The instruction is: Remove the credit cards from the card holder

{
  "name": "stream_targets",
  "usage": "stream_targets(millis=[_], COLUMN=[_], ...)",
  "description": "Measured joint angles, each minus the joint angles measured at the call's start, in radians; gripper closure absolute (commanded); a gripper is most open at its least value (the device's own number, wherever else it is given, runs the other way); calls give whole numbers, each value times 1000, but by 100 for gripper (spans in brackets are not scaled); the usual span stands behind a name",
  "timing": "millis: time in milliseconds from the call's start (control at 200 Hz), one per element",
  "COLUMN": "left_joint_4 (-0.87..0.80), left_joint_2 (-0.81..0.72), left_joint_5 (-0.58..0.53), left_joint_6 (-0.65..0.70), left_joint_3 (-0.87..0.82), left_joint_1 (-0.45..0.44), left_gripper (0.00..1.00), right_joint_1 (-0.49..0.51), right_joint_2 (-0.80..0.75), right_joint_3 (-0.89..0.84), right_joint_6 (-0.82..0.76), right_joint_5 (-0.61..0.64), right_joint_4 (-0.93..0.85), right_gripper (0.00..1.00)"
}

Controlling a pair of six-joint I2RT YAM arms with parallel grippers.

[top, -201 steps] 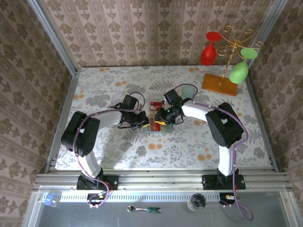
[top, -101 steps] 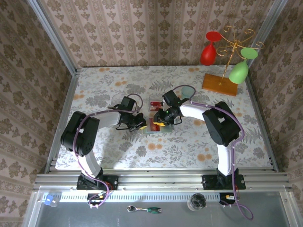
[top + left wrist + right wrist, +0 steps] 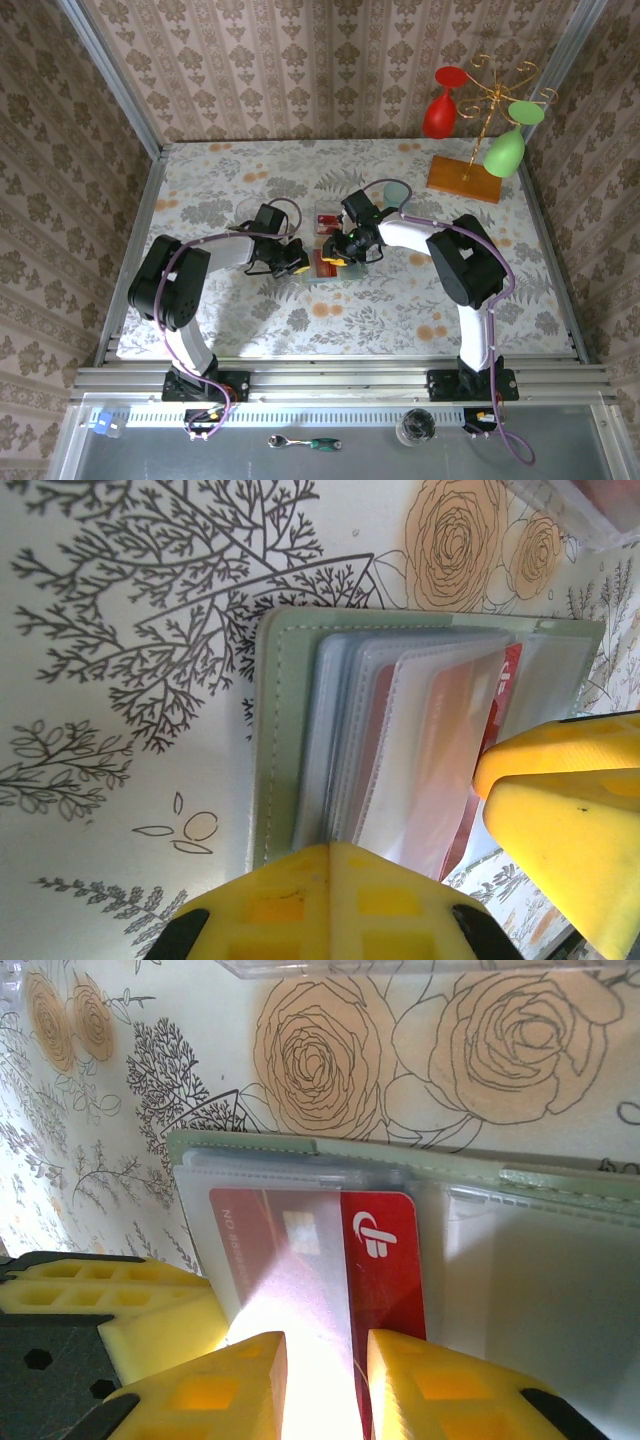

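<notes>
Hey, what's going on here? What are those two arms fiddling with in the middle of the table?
Two robot arms are working on an open pale green wallet lying on the flowered table. The left end effector is shut, its tip against the wallet's clear plastic sleeves. The right end effector has both fingertips over the face of a red card that sticks partway out of its sleeve; whether it grips it is unclear.
</notes>
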Motion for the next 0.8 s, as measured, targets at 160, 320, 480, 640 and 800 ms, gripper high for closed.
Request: stream_targets(millis=[160, 320, 480, 640, 800], left_joint_4=[-13, -23, -25, -31, -29], left_joint_2=[-9, -31, -35, -34, -13], left_joint_5=[0, 0, 1, 4, 7], left_joint_6=[8, 10, 10, 10, 10], left_joint_3=[0, 6, 24, 55, 71], left_joint_1=[14, 18, 10, -21, -45], left_gripper=[100, 100, 100, 100, 100], right_joint_1=[0, 0, -4, -14, -27], right_joint_2=[0, 0, -3, -7, -15], right_joint_3=[1, 4, 13, 14, 14], right_joint_6=[0, -2, -11, -21, -30], right_joint_5=[-16, -21, -15, 2, 9], right_joint_4=[0, -10, -41, -53, -53], right_gripper=[72, 72, 72, 72, 72])
